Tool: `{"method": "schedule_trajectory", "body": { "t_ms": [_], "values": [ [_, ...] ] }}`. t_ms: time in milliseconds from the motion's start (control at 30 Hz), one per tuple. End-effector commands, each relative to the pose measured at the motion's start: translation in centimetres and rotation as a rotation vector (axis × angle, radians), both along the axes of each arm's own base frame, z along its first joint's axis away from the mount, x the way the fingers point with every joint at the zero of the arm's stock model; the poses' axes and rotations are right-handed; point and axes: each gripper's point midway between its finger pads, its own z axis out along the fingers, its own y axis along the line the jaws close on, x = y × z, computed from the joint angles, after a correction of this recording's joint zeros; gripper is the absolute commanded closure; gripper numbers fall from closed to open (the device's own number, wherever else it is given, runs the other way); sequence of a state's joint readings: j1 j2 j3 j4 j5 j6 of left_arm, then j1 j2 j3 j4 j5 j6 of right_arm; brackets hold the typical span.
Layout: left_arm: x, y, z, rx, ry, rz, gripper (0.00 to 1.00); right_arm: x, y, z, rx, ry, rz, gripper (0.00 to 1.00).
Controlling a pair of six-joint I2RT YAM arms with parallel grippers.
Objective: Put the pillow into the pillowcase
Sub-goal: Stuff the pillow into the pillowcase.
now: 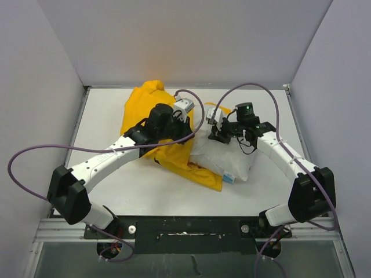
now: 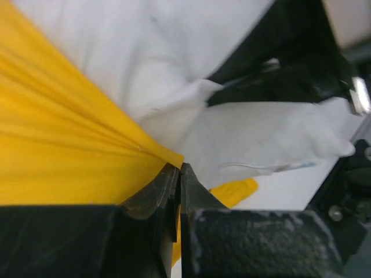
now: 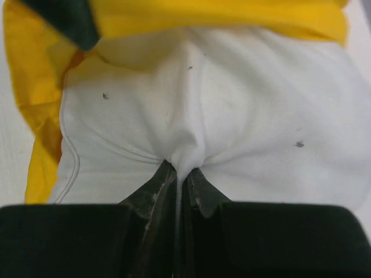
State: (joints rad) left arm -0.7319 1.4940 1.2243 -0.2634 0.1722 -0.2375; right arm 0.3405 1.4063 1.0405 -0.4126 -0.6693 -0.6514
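The yellow pillowcase [image 1: 145, 110] lies crumpled in the middle of the table, one flap running under the white pillow [image 1: 223, 157] toward the front. My left gripper [image 1: 186, 126] is shut on a pinch of the pillowcase's yellow cloth [image 2: 69, 145] at its edge beside the pillow [image 2: 255, 139]. My right gripper [image 1: 219, 134] is shut on a fold of the pillow's white fabric [image 3: 191, 116]. In the right wrist view, yellow pillowcase cloth [image 3: 220, 17] lies across the pillow's far end and down its left side. The two grippers are close together over the pillow's far-left end.
Grey walls close the table on three sides. Purple cables [image 1: 255, 87] loop above both arms. The table's white surface [image 1: 116, 191] shows near the front left. A small blue-and-white tag [image 1: 229, 178] shows at the pillow's near edge.
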Motion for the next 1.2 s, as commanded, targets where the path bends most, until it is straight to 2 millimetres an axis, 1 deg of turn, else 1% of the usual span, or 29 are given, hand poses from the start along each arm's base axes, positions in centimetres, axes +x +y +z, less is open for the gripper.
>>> {"method": "schedule_trajectory", "body": {
  "t_ms": [0, 33, 67, 100, 167, 200, 233, 267, 300, 333, 367, 400, 467, 533, 600, 633, 667, 700, 767, 833, 867, 933, 967, 1000, 1033, 1067, 1100, 1133, 1167],
  "values": [
    [-4.4, -3.0, 10.8, -0.338, -0.065, -0.217, 1.0, 4.2, 2.8, 7.9, 0.131, -0.186, 0.013, 1.0],
    [-4.7, -3.1, 11.0, -0.367, -0.058, -0.23, 1.0, 3.7, 3.6, 8.0, 0.16, -0.172, 0.036, 1.0],
    [-4.6, -3.2, 11.2, -0.4, -0.059, -0.236, 1.0, 2.7, 4.4, 7.2, 0.184, -0.145, 0.063, 1.0],
    [-4.6, -3.2, 10.0, -0.421, -0.017, -0.232, 1.0, 1.7, 5.2, 5.7, 0.207, -0.103, 0.086, 1.0],
    [-4.3, -3.2, 8.1, -0.468, 0.035, -0.24, 1.0, -1.0, 6.2, 1.0, 0.225, 0.002, 0.14, 1.0],
    [-4.0, -2.9, 4.7, -0.483, 0.101, -0.228, 1.0, -4.1, 5.8, -3.3, 0.227, 0.091, 0.233, 1.0],
    [-3.9, -2.6, 3.1, -0.482, 0.123, -0.226, 1.0, -5.4, 5.3, -4.2, 0.211, 0.114, 0.28, 1.0],
    [-3.8, -2.1, 1.2, -0.468, 0.146, -0.207, 1.0, -6.5, 4.8, -4.4, 0.191, 0.127, 0.335, 1.0],
    [-3.8, -1.6, -0.5, -0.45, 0.169, -0.188, 1.0, -7.8, 4.3, -4.3, 0.173, 0.149, 0.39, 0.99],
    [-4.1, -1.2, -1.7, -0.439, 0.182, -0.181, 1.0, -8.8, 3.8, -3.7, 0.152, 0.137, 0.452, 0.93],
    [-4.3, -1.0, -2.5, -0.433, 0.186, -0.175, 1.0, -9.5, 3.4, -2.9, 0.131, 0.114, 0.501, 0.85],
    [-4.8, -0.6, -3.8, -0.417, 0.202, -0.168, 1.0, -10.0, 2.8, -2.0, 0.114, 0.091, 0.527, 0.75],
    [-5.9, -0.4, -4.9, -0.398, 0.219, -0.181, 0.98, -9.7, 1.8, 1.0, 0.115, 0.015, 0.541, 0.56],
    [-6.8, -0.4, -5.6, -0.371, 0.223, -0.202, 0.95, -8.4, 1.0, 4.4, 0.124, -0.061, 0.512, 0.42],
    [-7.5, -0.5, -6.1, -0.357, 0.22, -0.216, 0.94, -6.6, 0.6, 7.3, 0.118, -0.134, 0.477, 0.29],
    [-7.8, -0.5, -6.3, -0.354, 0.215, -0.224, 0.94, -5.5, 0.3, 8.2, 0.105, -0.159, 0.454, 0.2],
    [-8.0, -0.6, -6.3, -0.351, 0.208, -0.231, 0.94, -4.1, 0.3, 8.9, 0.086, -0.183, 0.427, 0.08],
    [-8.1, -0.6, -6.4, -0.349, 0.199, -0.235, 0.94, -2.8, 0.4, 9.0, 0.064, -0.196, 0.409, 0.0],
    [-8.7, -0.9, -6.5, -0.342, 0.182, -0.258, 0.95, -0.1, 1.0, 8.5, 0.04, -0.192, 0.38, 0.02],
    [-9.2, -1.3, -6.5, -0.33, 0.161, -0.286, 0.96, 1.6, 2.3, 6.9, 0.016, -0.139, 0.386, 0.02],
    [-9.4, -1.5, -6.5, -0.321, 0.147, -0.301, 0.96, 2.2, 3.0, 5.9, -0.007, -0.124, 0.393, 0.02],
    [-9.8, -1.6, -6.5, -0.313, 0.12, -0.325, 0.98, 2.9, 4.2, 3.3, -0.07, -0.097, 0.395, 0.02],
    [-9.9, -1.6, -6.3, -0.31, 0.101, -0.336, 1.0, 2.9, 4.8, 1.7, -0.091, -0.076, 0.404, 0.01],
    [-9.8, -1.5, -6.0, -0.311, 0.077, -0.345, 1.0, 2.6, 5.3, 0.7, -0.103, -0.058, 0.416, 0.03],
    [-9.7, -1.5, -5.6, -0.307, 0.049, -0.354, 1.0, 2.2, 5.7, -0.2, -0.106, -0.028, 0.419, 0.13],
    [-9.4, -1.3, -5.0, -0.301, 0.013, -0.358, 1.0, 1.7, 6.1, -0.9, -0.101, 0.001, 0.423, 0.31],
    [-8.9, -1.2, -4.2, -0.295, -0.027, -0.357, 1.0, 1.5, 6.4, -1.1, -0.09, 0.024, 0.411, 0.55],
    [-8.2, -1.0, -3.0, -0.296, -0.07, -0.356, 1.0, 1.4, 6.6, -1.0, -0.074, 0.039, 0.387, 0.74],
    [-7.3, -0.8, -1.6, -0.302, -0.113, -0.357, 1.0, 1.8, 6.8, -0.2, -0.051, 0.023, 0.355, 0.88]
  ]
}}
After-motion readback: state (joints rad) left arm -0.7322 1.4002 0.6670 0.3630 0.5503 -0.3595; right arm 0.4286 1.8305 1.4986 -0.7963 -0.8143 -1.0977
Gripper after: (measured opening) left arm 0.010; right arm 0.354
